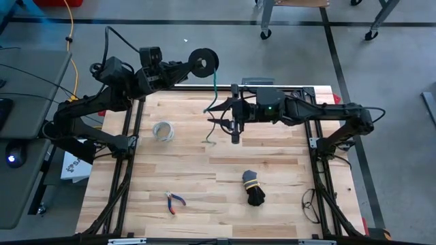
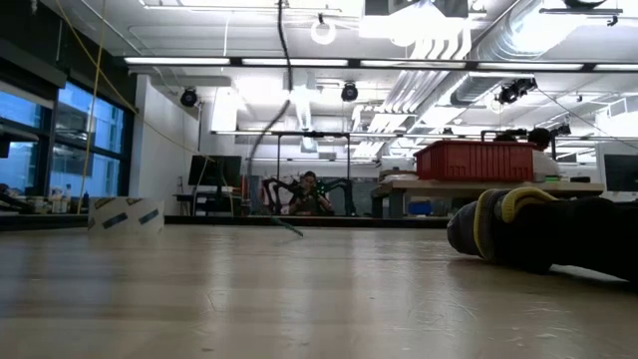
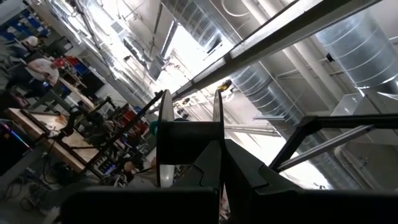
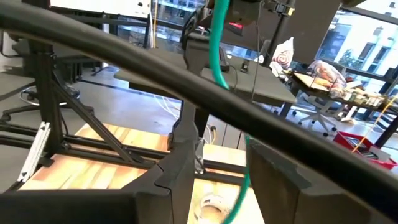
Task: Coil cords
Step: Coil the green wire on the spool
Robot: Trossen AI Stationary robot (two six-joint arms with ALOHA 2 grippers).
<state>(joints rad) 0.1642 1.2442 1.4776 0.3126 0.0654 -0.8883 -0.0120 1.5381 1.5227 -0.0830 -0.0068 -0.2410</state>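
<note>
A dark spool (image 1: 202, 62) of thin dark-green cord is held high over the table's far edge by my left gripper (image 1: 182, 68). In the left wrist view the spool (image 3: 186, 143) shows edge-on with two pale flanges. The green cord (image 1: 216, 85) runs from the spool down to my right gripper (image 1: 230, 112), and its tail (image 1: 208, 138) hangs to the table. In the right wrist view the cord (image 4: 217, 50) passes between my right gripper's (image 4: 221, 180) open fingers. My left gripper holds the spool by one flange's rim (image 3: 217, 134), pinched between its two fingers. The fingers come from the table's left, slanting upward. The spool is lifted clear of the table. My right gripper has the cord close along one finger's (image 4: 273, 180) inner side; I cannot tell whether it touches.
A pale ring (image 1: 162, 131) lies at the table's left middle. A pair of black and grey gloves with yellow bands (image 1: 253, 187) lies near the front centre, large in the low view (image 2: 538, 229). Red-handled pliers (image 1: 174, 202) lie at the front left.
</note>
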